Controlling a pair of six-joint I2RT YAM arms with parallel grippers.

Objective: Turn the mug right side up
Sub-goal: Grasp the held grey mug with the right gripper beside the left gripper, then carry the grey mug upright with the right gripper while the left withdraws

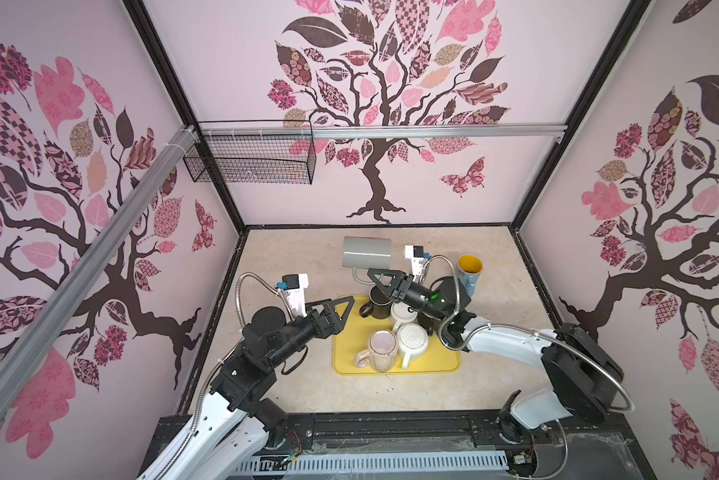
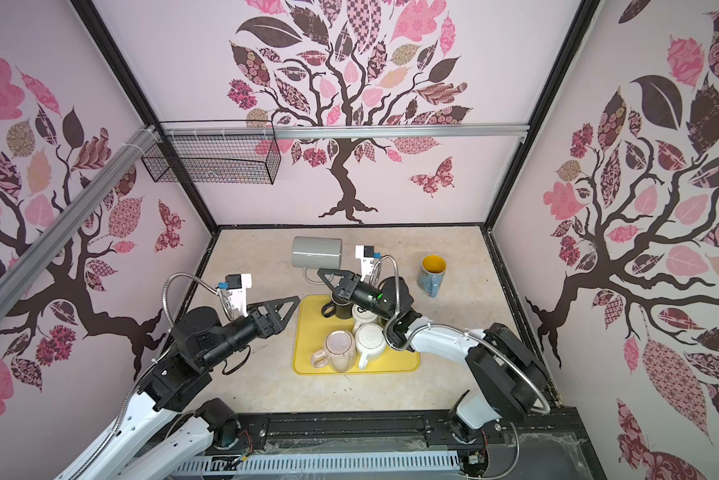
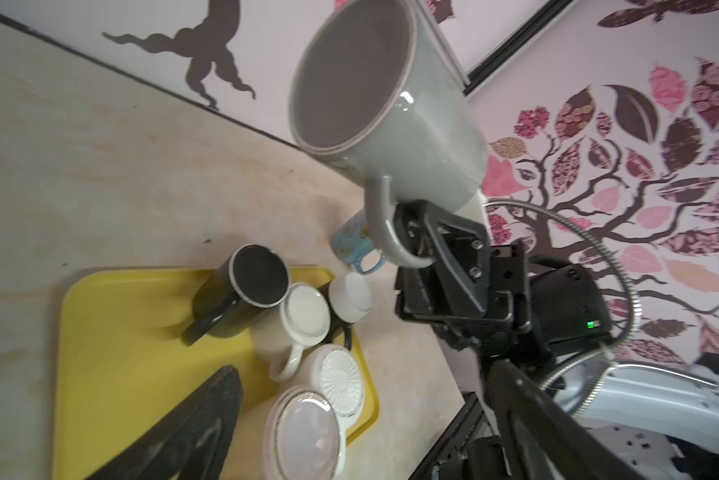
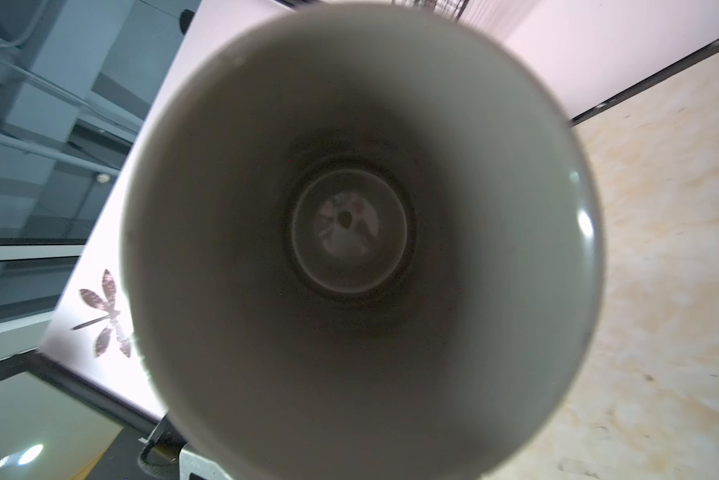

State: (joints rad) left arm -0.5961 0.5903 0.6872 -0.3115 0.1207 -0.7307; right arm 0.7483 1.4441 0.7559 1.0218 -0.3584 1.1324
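1. Holding grey mug [image 1: 367, 252] by its handle [image 3: 385, 232]: right gripper [image 1: 373, 276] clamped shut, mug aloft on its side, beyond yellow tray [image 1: 349, 355].
2. Left gripper [image 1: 342, 305] spread open, empty, beside tray.
3. Advice: roll wrist slowly until mouth faces up; set down on bare table [image 1: 291, 266], clear of other mugs [image 1: 412, 340].

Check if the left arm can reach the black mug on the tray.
Probably yes. The left claw is open at the edge of the tray, with only bare tray between it and the black mug. The right claw, holding the grey mug by its handle, hangs close by and could crowd it.
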